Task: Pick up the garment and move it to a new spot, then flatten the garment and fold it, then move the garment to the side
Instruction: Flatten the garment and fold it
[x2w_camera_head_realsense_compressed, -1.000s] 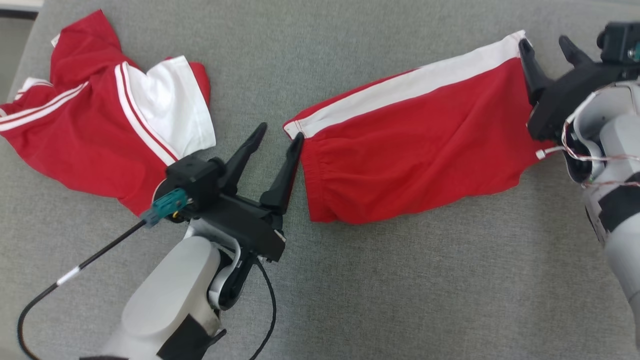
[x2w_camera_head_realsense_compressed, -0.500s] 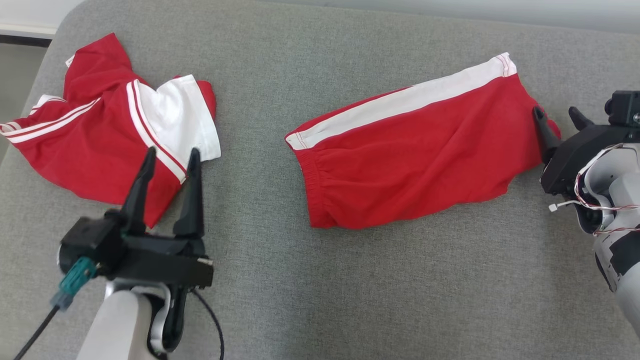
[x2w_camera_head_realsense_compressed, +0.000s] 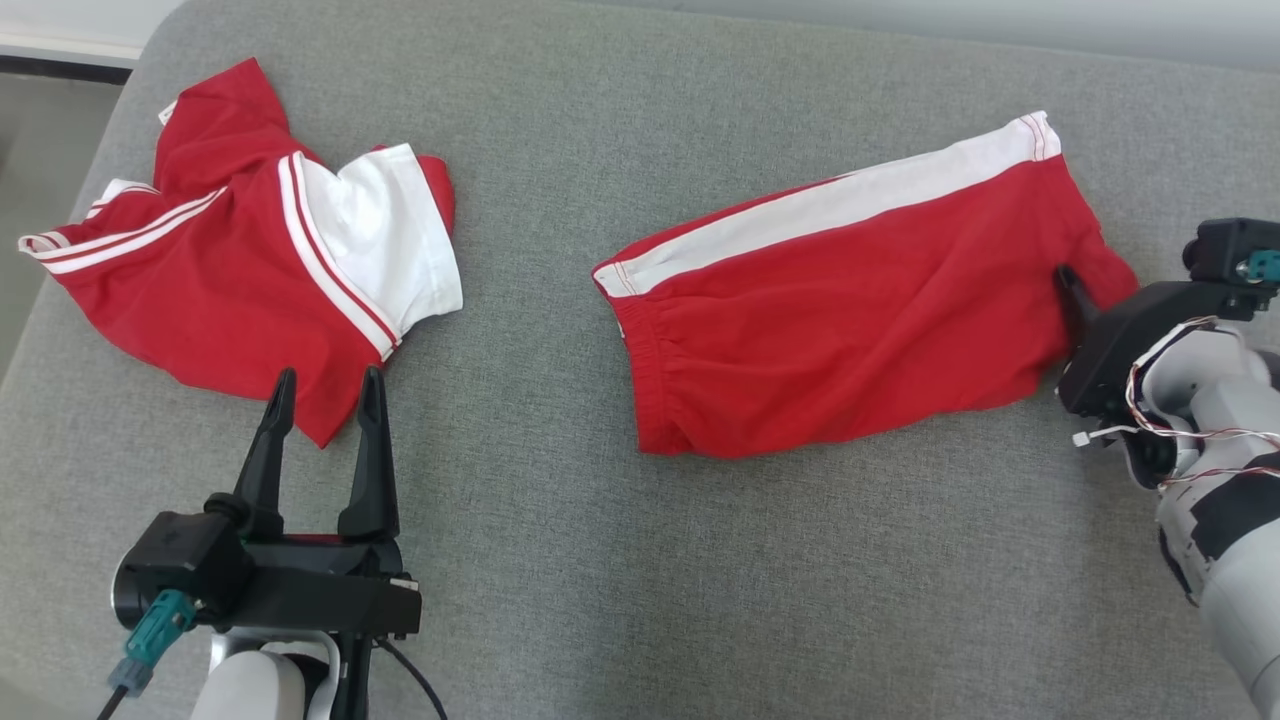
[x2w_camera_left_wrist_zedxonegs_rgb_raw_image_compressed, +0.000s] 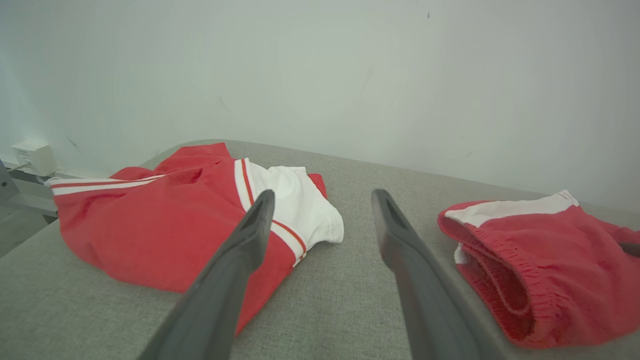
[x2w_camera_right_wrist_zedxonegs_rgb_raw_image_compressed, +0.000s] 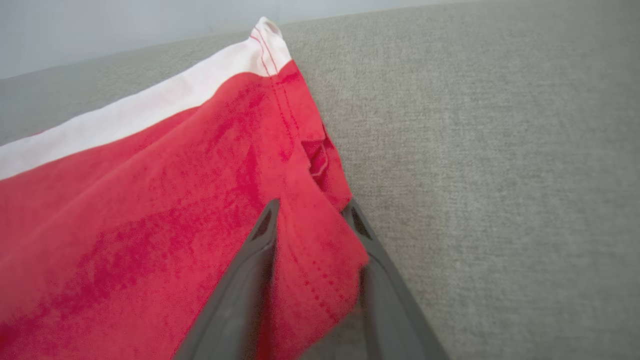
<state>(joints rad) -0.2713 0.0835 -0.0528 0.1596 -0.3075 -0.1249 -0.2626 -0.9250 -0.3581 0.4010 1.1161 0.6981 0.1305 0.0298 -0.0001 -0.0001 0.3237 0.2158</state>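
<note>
Red shorts (x2w_camera_head_realsense_compressed: 850, 310) spread flat on the right of the grey padded surface (x2w_camera_head_realsense_compressed: 640, 560), well apart from a red-and-white shirt (x2w_camera_head_realsense_compressed: 230, 290) at left. Right claw (x2w_camera_right_wrist_zedxonegs_rgb_raw_image_compressed: 312, 210) astride the shorts' right hem, cloth bunched between its fingers; clamped or not, cannot tell. Left claw (x2w_camera_head_realsense_compressed: 328, 380) released, empty, by the shirt's near corner.

Two garments on the table (x2w_camera_head_realsense_compressed: 620, 580), well apart: shirt (x2w_camera_head_realsense_compressed: 230, 290) at far left, shorts (x2w_camera_head_realsense_compressed: 850, 310) right of centre, running out toward the right edge. Left gripper (x2w_camera_head_realsense_compressed: 328, 374) sits on the near side of the shirt, tips at its near corner. Right gripper (x2w_camera_right_wrist_zedxonegs_rgb_raw_image_compressed: 312, 205) is at the shorts' right end, a corner of the cloth between its fingers. Wall (x2w_camera_left_wrist_zedxonegs_rgb_raw_image_compressed: 320, 75) behind the table.
</note>
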